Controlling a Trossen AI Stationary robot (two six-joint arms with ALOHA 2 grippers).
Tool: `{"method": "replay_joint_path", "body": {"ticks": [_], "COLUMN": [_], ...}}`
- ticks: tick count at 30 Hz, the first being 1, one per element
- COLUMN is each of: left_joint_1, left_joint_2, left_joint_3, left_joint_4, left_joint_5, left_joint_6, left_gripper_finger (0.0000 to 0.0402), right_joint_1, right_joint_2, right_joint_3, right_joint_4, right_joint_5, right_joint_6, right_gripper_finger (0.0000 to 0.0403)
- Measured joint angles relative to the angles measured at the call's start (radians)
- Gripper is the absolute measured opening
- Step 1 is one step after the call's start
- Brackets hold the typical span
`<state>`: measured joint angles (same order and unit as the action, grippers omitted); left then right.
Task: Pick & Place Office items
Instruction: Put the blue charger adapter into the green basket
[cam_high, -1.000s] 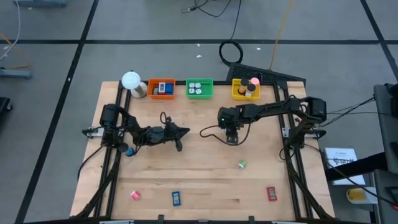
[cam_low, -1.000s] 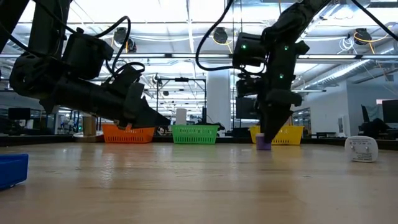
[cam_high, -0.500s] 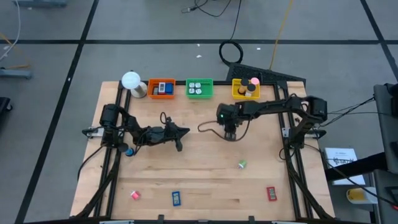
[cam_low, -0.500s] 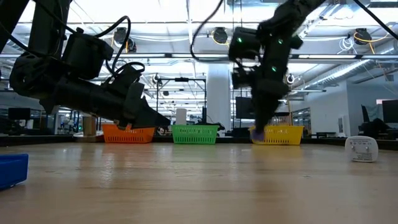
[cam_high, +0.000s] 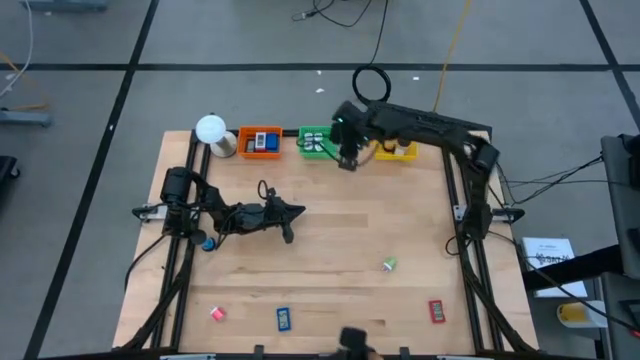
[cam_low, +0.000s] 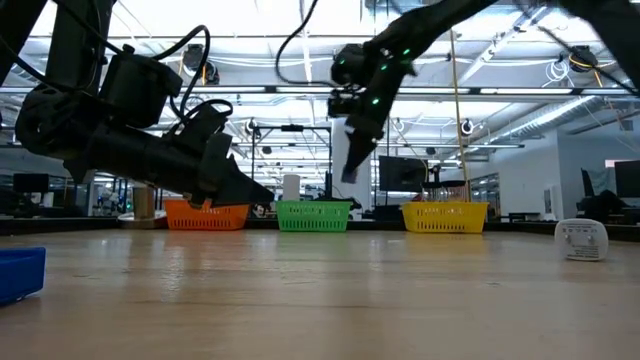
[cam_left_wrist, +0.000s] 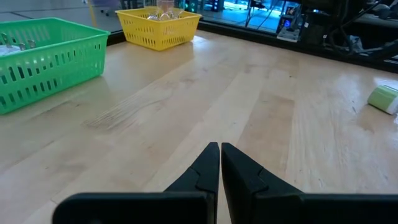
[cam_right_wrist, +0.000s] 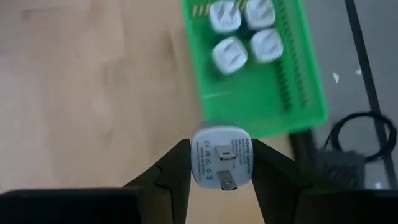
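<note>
My right gripper (cam_high: 347, 158) hangs above the near right corner of the green tray (cam_high: 320, 142), shut on a small white plug adapter (cam_right_wrist: 222, 155). In the right wrist view the green tray (cam_right_wrist: 297, 93) holds several white adapters of the same kind. In the low view my right gripper (cam_low: 350, 168) is well above the table. My left gripper (cam_high: 297, 209) is shut and touches nothing, low over the table left of centre, its fingers (cam_left_wrist: 220, 163) pointing toward the table's right. My right gripper pinches the white plug adapter by two opposite sides (cam_right_wrist: 198, 158) between its two fingers, coming from above and pointing down. The adapter is lifted clear of the table, with its pronged face turned up toward the wrist camera.
At the far edge stand the orange tray (cam_high: 260, 141), the yellow tray (cam_high: 395, 143) and a white ball lamp (cam_high: 211, 129). On the table lie a green bit (cam_high: 389, 264), a red rectangle (cam_high: 436, 311), a blue rectangle (cam_high: 284, 319) and a pink piece (cam_high: 217, 313).
My right gripper has risen from the table's centre and swung toward the far edge and leftward to the green tray, after closing on the adapter. The adapter has gone with it, lifted clear of the table. My left arm has kept still.
</note>
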<state>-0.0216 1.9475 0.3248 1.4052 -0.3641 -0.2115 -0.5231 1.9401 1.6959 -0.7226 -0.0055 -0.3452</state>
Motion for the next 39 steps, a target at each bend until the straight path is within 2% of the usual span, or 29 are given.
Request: {"method": "replay_joint_path", "body": {"ticks": [6,10,18,25,39], "left_joint_1": [0.0,0.0,0.0,0.0,0.0], "left_joint_2": [0.0,0.0,0.0,0.0,0.0], "left_joint_3": [0.0,0.0,0.0,0.002,0.003], "left_joint_4": [0.001,0.001,0.001,0.0,-0.001], "left_joint_5": [-0.001,-0.001,-0.001,-0.001,-0.001], "left_joint_6": [0.0,0.0,0.005,0.007,0.007], "left_gripper_finger": [0.0017,0.0017,0.0017,0.0017,0.0017], "right_joint_1": [-0.046,-0.075,-0.123,-0.138,-0.153], "right_joint_2": [0.188,0.259,0.301,0.328,0.346], "right_joint_3": [0.231,0.297,0.298,0.296,0.292], "right_joint_4": [-0.029,-0.029,0.001,0.044,0.086], "right_joint_5": [-0.069,-0.102,-0.104,-0.156,-0.154], "right_joint_6": [-0.133,-0.191,-0.231,-0.249,-0.259], "right_gripper_finger": [0.0127,0.0129,0.0131,0.0131,0.0132]}}
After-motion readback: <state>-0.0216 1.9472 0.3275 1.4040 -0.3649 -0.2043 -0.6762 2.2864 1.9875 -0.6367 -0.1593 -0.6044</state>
